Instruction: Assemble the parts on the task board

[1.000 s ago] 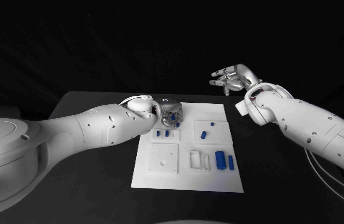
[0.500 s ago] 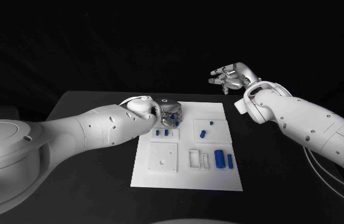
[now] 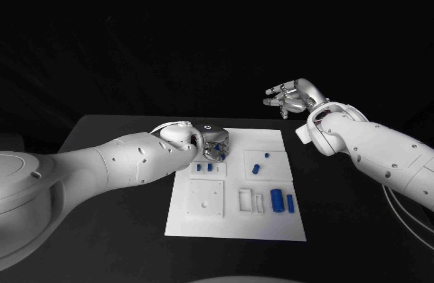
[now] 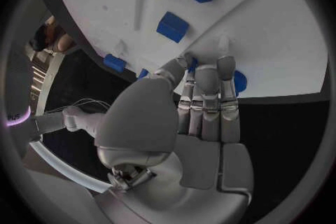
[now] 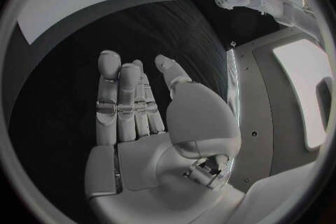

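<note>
Two hands — the left hand [image 3: 213,149] reaches down onto the white board [image 3: 237,226] at its far end, fingers [image 4: 209,102] pressed together, fingertips touching a blue part [image 4: 239,81]; whether it grips the part I cannot tell. The right hand [image 3: 291,98] hangs raised off the table, fingers apart, holding nothing.

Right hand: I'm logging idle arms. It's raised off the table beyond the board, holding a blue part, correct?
Not quite. The right hand is raised off the table beyond the board, but it holds nothing; the right wrist view shows its fingers apart and empty.
</note>
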{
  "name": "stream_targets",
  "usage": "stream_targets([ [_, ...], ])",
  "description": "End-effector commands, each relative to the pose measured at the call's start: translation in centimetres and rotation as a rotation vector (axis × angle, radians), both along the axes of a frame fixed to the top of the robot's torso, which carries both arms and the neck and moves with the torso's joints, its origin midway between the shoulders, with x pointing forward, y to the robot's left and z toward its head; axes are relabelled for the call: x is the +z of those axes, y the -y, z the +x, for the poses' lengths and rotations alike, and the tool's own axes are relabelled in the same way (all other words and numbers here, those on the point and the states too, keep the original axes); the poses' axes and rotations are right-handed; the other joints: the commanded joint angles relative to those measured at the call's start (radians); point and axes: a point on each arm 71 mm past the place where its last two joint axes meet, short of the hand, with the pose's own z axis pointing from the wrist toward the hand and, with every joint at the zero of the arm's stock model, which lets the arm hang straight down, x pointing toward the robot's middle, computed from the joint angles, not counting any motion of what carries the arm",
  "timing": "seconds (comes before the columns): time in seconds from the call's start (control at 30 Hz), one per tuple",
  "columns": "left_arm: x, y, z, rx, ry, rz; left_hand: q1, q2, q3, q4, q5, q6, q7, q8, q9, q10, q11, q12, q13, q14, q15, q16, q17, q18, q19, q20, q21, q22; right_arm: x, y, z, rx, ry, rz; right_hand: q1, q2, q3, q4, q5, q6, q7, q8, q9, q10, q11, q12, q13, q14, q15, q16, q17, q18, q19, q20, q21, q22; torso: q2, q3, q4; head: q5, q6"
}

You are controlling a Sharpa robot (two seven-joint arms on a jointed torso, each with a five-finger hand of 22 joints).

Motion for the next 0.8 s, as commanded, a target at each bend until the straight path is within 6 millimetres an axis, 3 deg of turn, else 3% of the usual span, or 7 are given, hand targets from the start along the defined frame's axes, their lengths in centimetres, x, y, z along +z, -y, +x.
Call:
stream_targets([
  [0.03, -0.1, 0.2, -0.1, -0.017, -0.013, -0.004, 0.0, 0.014, -0.009, -0.001, -0.003, 0.013, 0.0, -0.002, 0.0, 0.013, -0.001, -0.004, 0.0, 0.006, 0.004, 0.003, -0.001, 0.008, -0.002, -0.001, 0.007, 0.022, 0.0, -0.2, 0.0, 0.014, 0.0, 0.001, -0.011, -0.004, 0.009, -0.001, 0.01, 0.001, 0.006, -0.003, -0.001, 0.004, 0.004, -0.005, -0.001, -0.005, 0.0, 0.005, -0.002, 0.018, 0.03, 0.005, -0.005, 0.001, 0.0, -0.0002, 0.0003, 0.0, -0.001],
  [0.57, 0.1, -0.4, 0.1, 0.003, 0.018, -0.032, 0.014, 0.057, -0.046, -0.023, -0.002, 0.061, -0.001, -0.002, 0.001, 0.056, -0.009, -0.004, 0.0, 0.017, 0.0, 0.007, -0.003, 0.009, -0.002, -0.005, 0.028, 0.021, 0.0, -0.1, 0.0, 0.015, -0.005, 0.0, -0.014, -0.006, 0.019, -0.003, 0.019, 0.003, 0.005, -0.003, -0.001, 0.005, 0.003, -0.004, -0.002, -0.006, 0.0, 0.006, -0.004, 0.018, 0.03, 0.005, -0.01, 0.003, 0.0, -0.0002, 0.0009, -0.001, 0.001],
  [0.8, 0.4, -1.3, -0.2, 0.025, 0.029, -0.084, 0.014, 0.057, -0.045, -0.028, 0.003, 0.056, 0.001, -0.003, 0.0, 0.05, -0.006, -0.004, 0.0, 0.018, 0.002, 0.008, -0.003, 0.01, -0.002, -0.005, 0.031, 0.021, 0.0, 0.0, 0.0, 0.014, -0.007, -0.002, -0.014, -0.006, 0.019, -0.003, 0.019, 0.003, 0.005, -0.003, -0.001, 0.005, 0.003, -0.004, -0.002, -0.006, 0.0, 0.006, -0.004, 0.018, 0.03, 0.005, -0.01, 0.003, 0.0, -0.0013, 0.0012, -0.001, 0.004],
])
